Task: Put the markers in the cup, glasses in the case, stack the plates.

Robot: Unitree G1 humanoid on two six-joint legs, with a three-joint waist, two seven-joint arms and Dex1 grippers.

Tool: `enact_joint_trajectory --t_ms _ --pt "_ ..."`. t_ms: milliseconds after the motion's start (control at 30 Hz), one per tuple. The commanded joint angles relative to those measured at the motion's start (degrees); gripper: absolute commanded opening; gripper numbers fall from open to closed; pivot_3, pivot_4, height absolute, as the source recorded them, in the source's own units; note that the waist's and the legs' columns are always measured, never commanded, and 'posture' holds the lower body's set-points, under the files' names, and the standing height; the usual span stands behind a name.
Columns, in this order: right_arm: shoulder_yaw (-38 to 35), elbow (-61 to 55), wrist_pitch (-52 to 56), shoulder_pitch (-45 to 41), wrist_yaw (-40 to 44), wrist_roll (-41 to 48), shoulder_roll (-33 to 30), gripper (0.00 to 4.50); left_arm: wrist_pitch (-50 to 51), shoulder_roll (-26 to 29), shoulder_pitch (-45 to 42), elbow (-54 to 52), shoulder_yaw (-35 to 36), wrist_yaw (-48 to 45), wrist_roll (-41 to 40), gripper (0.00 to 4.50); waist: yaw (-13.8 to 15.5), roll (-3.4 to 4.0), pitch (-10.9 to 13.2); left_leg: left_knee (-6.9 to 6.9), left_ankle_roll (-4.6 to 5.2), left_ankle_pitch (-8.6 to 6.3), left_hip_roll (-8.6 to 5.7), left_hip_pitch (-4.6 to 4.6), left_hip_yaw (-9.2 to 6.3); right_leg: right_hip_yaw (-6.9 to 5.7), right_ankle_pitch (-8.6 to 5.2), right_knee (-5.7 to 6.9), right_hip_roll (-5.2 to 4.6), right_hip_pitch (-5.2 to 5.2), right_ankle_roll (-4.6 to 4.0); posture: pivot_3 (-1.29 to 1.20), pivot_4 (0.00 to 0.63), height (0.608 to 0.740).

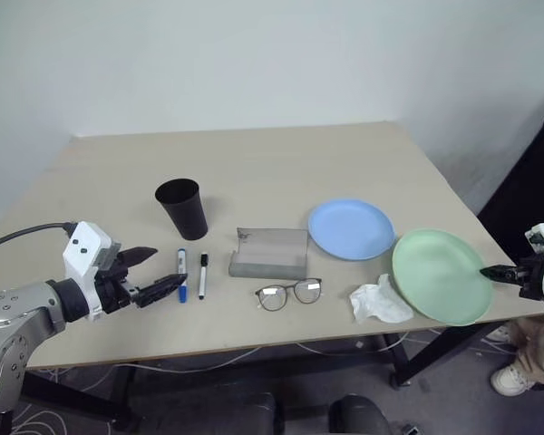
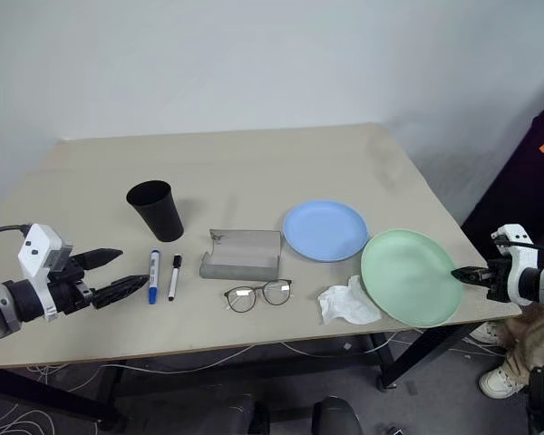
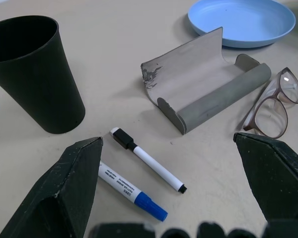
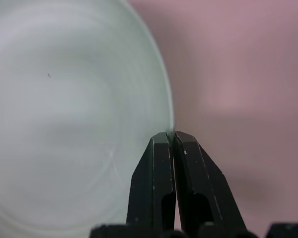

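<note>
Left eye view: table holds everything. Green plate sits at the right front edge, slightly overhanging, just right of the blue plate; the two nearly touch, not stacked. Cup stands upright left of centre, empty. Case lies open between cup and blue plate, nothing inside. Tissue lies crumpled against the green plate's near-left rim. Glasses rest folded on the table just in front of the case. Blue marker and black marker lie side by side in front of the cup. Left gripper hovers just left of the markers, fingers spread wide, empty. Right gripper has fingers pressed together on the green plate's right rim.
</note>
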Motion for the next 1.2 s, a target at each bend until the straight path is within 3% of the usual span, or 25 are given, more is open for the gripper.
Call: enact_joint_trajectory --t_ms 33,333,600,833,1000,1200 --pt "-3.4 -1.7 3.2 -3.4 0.5 3.5 0.0 0.03 -0.4 0.1 -0.2 -1.6 1.5 0.2 -0.5 4.5 0.0 0.01 0.0 -0.01 0.0 0.0 0.0 0.0 0.01 0.01 0.0 0.0 0.0 0.0 0.0 0.0 0.0 0.739" --pt "-8.6 -5.0 14.3 -13.4 -4.5 10.2 4.8 0.03 -0.5 0.0 -0.3 -1.5 1.4 0.5 -0.3 4.5 -0.1 0.01 0.0 -0.04 0.0 0.0 0.08 -0.08 0.18 0.08 0.1 0.02 0.05 -0.23 -0.12 0.0 0.0 0.739" --pt "-6.9 -3.6 18.5 -21.7 -20.0 7.4 15.5 0.03 -0.4 -0.2 -0.6 -1.6 1.4 0.9 -0.5 4.5 -0.1 0.01 0.0 -0.05 0.01 0.01 0.07 -0.27 0.25 0.15 0.19 0.02 0.05 -0.44 -0.2 0.0 0.0 0.739" --pt "-5.7 0.9 16.4 -27.0 -31.7 4.4 23.1 0.03 -0.2 -0.3 0.0 -2.2 2.1 1.3 -0.5 4.5 0.0 0.02 0.0 -0.07 0.09 0.06 0.0 -0.52 0.28 0.15 0.31 0.04 0.09 -0.59 -0.18 0.0 0.0 0.739" --pt "-2.1 4.3 12.4 -28.7 -34.9 0.3 25.1 0.03 -0.1 -0.5 1.0 -2.9 3.1 1.8 -0.8 4.5 -0.2 0.0 0.0 0.01 0.22 0.13 -0.06 -0.83 0.32 0.21 0.56 0.03 0.09 -0.73 -0.21 0.0 0.0 0.739" --pt "-2.9 9.7 7.3 -30.9 -38.7 -1.1 26.2 0.03 0.1 -1.0 2.0 -3.8 3.6 2.3 -1.0 4.5 -0.2 0.0 0.0 0.03 0.3 0.21 -0.06 -0.84 0.33 0.19 0.54 0.01 0.09 -0.73 -0.02 0.0 0.0 0.739"
